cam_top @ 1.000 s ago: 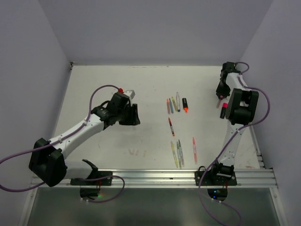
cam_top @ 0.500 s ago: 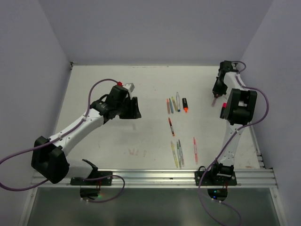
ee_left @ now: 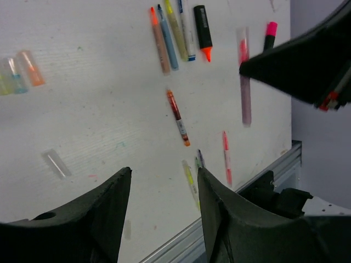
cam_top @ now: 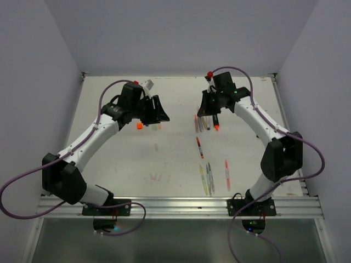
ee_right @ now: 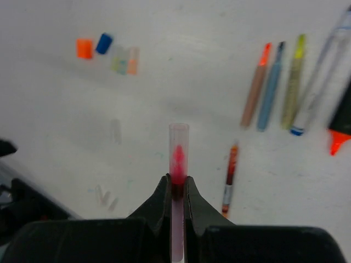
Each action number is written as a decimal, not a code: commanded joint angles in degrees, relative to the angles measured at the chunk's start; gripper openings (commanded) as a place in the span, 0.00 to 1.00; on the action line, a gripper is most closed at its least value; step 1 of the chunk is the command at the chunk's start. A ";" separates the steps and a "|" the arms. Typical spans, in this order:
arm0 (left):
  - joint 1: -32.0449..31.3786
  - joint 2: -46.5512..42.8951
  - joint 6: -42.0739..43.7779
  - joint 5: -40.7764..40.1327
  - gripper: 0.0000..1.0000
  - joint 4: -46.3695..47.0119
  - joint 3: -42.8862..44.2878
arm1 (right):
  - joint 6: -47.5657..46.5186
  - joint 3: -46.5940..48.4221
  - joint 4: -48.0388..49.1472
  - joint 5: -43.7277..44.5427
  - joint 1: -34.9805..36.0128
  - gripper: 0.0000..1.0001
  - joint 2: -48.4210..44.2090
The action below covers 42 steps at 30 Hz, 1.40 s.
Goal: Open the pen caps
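Pink-tipped under its clear cap (ee_right: 179, 143), the pen (ee_right: 176, 224) sits clamped in the right gripper (ee_right: 176, 185) above the table (ee_right: 219, 66), so the left gripper (ee_left: 164, 178), jaws apart, should pinch only that cap and pull straight along the pen.

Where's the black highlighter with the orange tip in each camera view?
Top external: black highlighter right of centre, at the right end of the pen row.
Left wrist: top centre.
Right wrist: cut off at the right edge.
Shared landmark: lone red pen.
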 commanded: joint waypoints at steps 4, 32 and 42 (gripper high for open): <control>0.19 0.64 -8.17 12.25 0.56 11.30 -2.23 | -0.17 -15.50 7.26 -26.05 3.94 0.00 -13.01; -7.99 5.83 -11.96 9.36 0.60 8.41 1.01 | 6.34 -24.22 19.40 -36.46 4.29 0.00 -20.14; -9.22 7.58 -15.83 7.43 0.50 7.44 3.20 | 9.06 -25.27 22.47 -34.18 5.43 0.00 -20.23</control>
